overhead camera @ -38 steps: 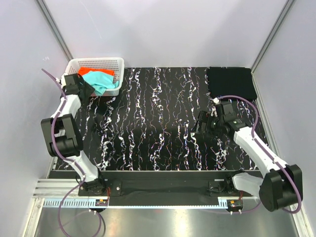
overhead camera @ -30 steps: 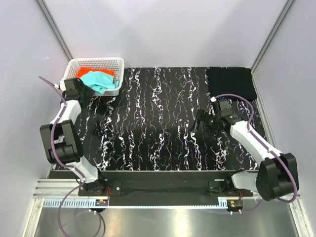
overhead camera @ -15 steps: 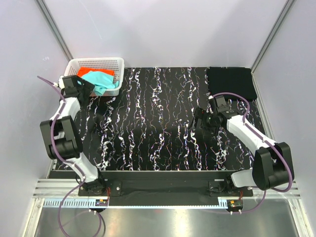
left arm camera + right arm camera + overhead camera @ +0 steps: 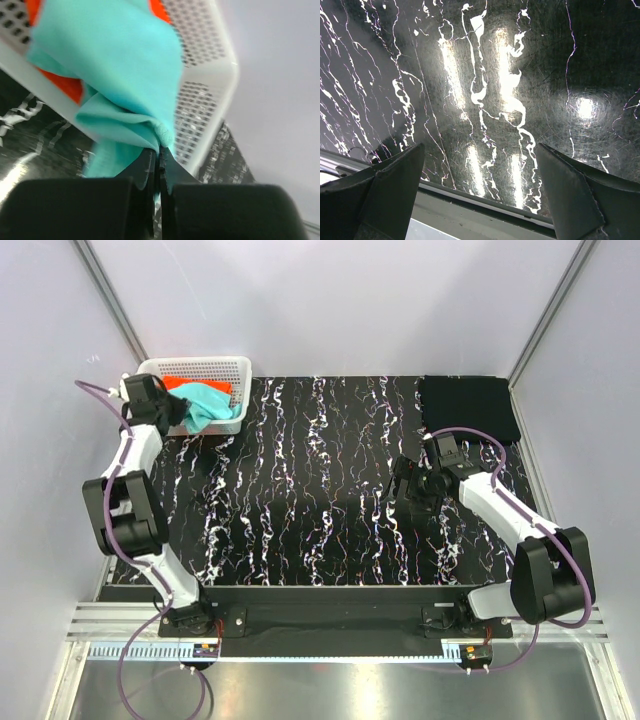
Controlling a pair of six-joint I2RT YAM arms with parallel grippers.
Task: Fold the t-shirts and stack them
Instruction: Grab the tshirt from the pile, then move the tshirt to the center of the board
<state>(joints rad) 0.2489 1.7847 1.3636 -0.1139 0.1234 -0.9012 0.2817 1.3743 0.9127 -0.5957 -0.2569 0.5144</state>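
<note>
The left arm [image 4: 135,455] stretches toward 11 o'clock, left jaws pressed together on a fold of the mint-teal t-shirt [image 4: 115,65]. The right arm [image 4: 495,505] bends in from 4 o'clock, wrist pointing toward 9 o'clock, right jaws spread wide.

White links [image 4: 140,452], black joints [image 4: 125,525], purple cables [image 4: 98,387], black jaws.
</note>
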